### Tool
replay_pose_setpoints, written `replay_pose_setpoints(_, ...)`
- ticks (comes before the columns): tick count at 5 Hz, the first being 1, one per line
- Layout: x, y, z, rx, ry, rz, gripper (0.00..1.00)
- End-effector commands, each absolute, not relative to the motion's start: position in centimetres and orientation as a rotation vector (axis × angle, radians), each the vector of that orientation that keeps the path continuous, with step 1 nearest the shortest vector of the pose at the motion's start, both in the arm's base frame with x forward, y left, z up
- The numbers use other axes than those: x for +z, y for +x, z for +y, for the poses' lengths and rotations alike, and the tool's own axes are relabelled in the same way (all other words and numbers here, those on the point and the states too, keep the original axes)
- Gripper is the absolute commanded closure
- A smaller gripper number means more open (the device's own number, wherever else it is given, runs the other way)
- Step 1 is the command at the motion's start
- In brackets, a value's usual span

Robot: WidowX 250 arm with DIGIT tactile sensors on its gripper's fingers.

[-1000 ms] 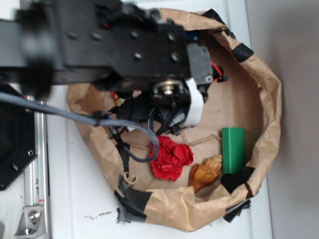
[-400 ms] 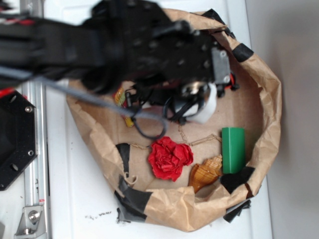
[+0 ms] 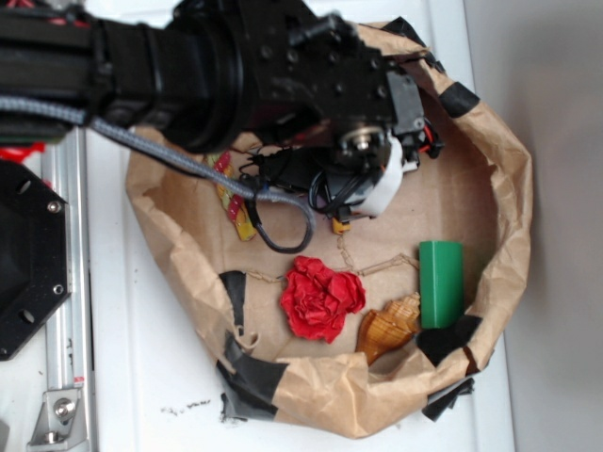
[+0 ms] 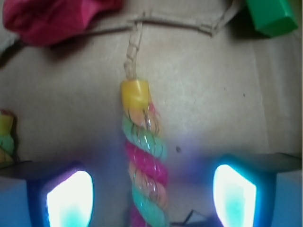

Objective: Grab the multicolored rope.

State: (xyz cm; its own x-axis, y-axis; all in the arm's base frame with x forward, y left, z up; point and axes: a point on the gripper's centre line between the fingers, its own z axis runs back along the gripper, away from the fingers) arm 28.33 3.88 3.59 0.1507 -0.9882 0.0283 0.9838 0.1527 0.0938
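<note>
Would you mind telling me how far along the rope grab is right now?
Done: the gripper is lined up over the multicolored rope, with one rope leg running between its fingers inside the paper bag. In hand: nothing is clamped; in the wrist view the jaws stand open with gaps on both sides of the rope. Left: close on the rope and lift it, clear of the red flower.

One multicolored rope [image 4: 144, 165], one red flower [image 3: 321, 298], one green block [image 3: 441, 283], one shell [image 3: 388, 328]
</note>
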Motion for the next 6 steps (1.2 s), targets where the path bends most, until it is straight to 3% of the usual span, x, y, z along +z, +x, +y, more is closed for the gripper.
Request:
replay_pose_setpoints(1, 4.8, 28.3, 3.4, -1.479, 0.12, -0.138, 0.0)
replay_pose_setpoints(2, 4.8, 28.3, 3.4, -1.479, 0.12, -0.138, 0.0)
replay_pose_setpoints(3, 0.9, 27.0, 1.9, -1.485, 0.06, -0.096, 0.0)
replay_pose_setpoints(4, -1.5, 26.8, 0.5, -1.513, 0.044, -0.024, 0.0)
replay_pose_setpoints(5, -0.9, 26.5, 0.5, -1.499, 0.037, -0.031, 1.0)
replay_pose_setpoints(6, 1.7, 25.7, 1.2, -1.461, 0.1, 0.028, 1.0)
